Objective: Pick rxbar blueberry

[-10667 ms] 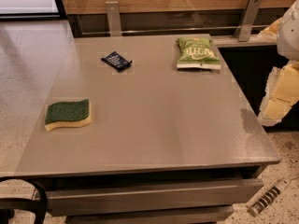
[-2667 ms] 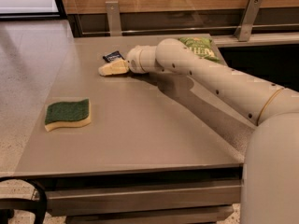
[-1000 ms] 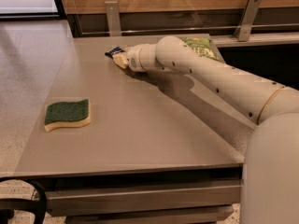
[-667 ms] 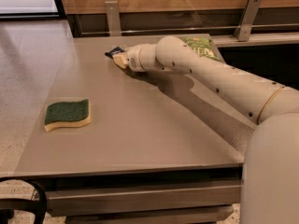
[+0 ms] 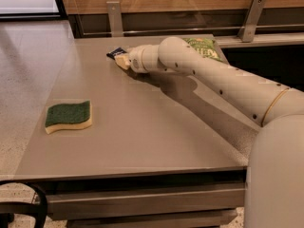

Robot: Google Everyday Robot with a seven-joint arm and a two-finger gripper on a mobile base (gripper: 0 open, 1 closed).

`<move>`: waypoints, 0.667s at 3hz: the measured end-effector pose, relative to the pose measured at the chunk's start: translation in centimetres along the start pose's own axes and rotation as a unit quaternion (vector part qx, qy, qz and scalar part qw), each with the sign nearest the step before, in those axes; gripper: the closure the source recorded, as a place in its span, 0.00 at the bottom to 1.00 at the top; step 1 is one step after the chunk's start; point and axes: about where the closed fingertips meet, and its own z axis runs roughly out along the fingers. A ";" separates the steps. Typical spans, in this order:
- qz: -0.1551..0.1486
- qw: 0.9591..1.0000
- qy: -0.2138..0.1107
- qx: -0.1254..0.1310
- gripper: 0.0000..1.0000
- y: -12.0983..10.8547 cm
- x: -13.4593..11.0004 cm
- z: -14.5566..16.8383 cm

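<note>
The rxbar blueberry [image 5: 115, 53] is a small dark navy bar lying on the grey table [image 5: 142, 127] near its far edge. Only its far-left end shows; the rest is hidden under my gripper. My gripper [image 5: 123, 61] is right over the bar, down at the table surface, and it covers the bar's near-right part. My pale arm [image 5: 213, 77] reaches to it from the lower right, across the table.
A green chip bag [image 5: 205, 47] lies at the far right of the table, partly behind my arm. A green-and-yellow sponge [image 5: 69, 116] lies at the near left. Two metal brackets [image 5: 114, 15] and a wooden wall stand behind the table.
My arm has come in from the right and reached across the table. The gripper has moved from the right edge of the table onto the bar. It has held still for the last second.
</note>
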 end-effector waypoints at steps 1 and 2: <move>0.000 1.000 0.000 0.000 1.00 0.0 0.0 0.0; 0.000 1.000 0.000 0.000 1.00 0.0 0.0 0.0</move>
